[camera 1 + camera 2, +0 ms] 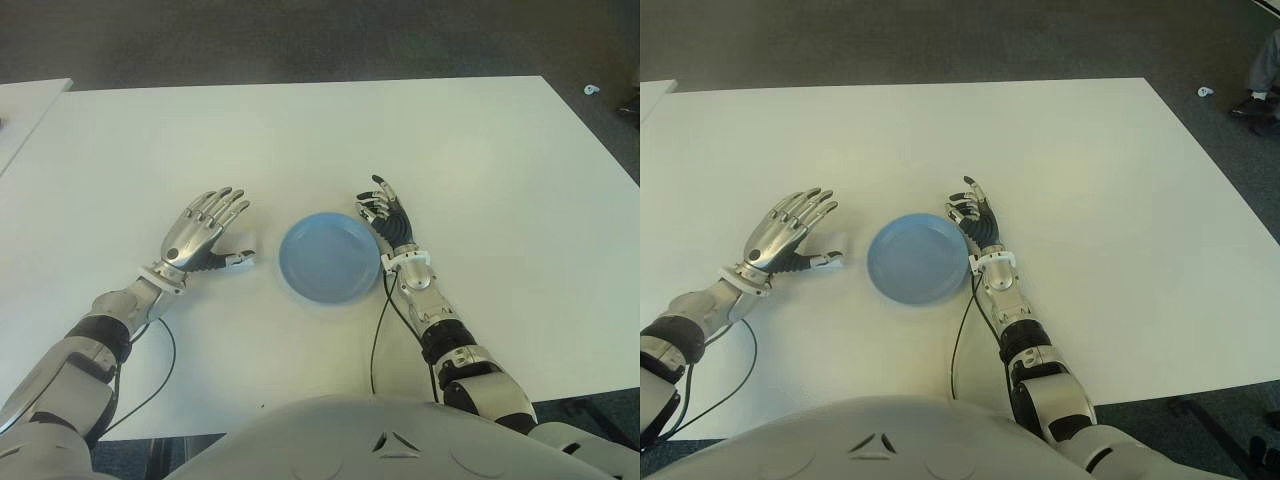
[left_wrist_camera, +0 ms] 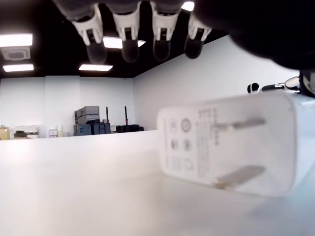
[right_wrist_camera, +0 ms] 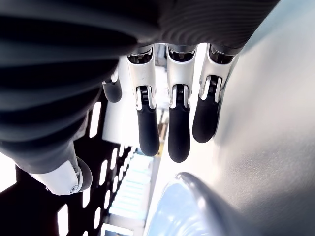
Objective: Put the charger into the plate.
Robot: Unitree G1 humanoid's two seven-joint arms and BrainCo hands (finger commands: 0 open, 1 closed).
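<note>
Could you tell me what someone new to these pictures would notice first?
The blue plate stands out in the middle of the white table, and it holds nothing. An open hand flanks it on each side: the left hand hovers over the white charger, which lies on the table under its palm with prongs showing, and the right hand is right beside the plate's rim.

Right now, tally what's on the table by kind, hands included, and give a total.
Plate, blue: 1
Charger, white, under the left hand: 1
Hands, left and right hand, both open: 2
Total: 4
</note>
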